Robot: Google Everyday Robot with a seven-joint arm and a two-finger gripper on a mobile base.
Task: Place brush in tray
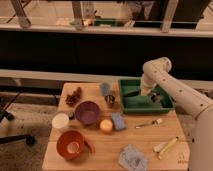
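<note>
The green tray point(134, 107) sits at the back right of the wooden table. My gripper point(149, 95) hangs low over the middle of the tray, at the end of the white arm point(165, 82). It is shut on the brush point(131, 93), whose long black handle sticks out to the left above the tray's left half. The brush head is hidden at the gripper.
A purple bowl point(87, 112), metal cup point(110, 100), blue sponge point(118, 121) and orange fruit point(106, 126) lie left of the tray. An orange bowl point(72, 145) stands at the front left. A silvery utensil point(149, 123), yellowish stick point(166, 146) and grey cloth point(132, 158) lie in front.
</note>
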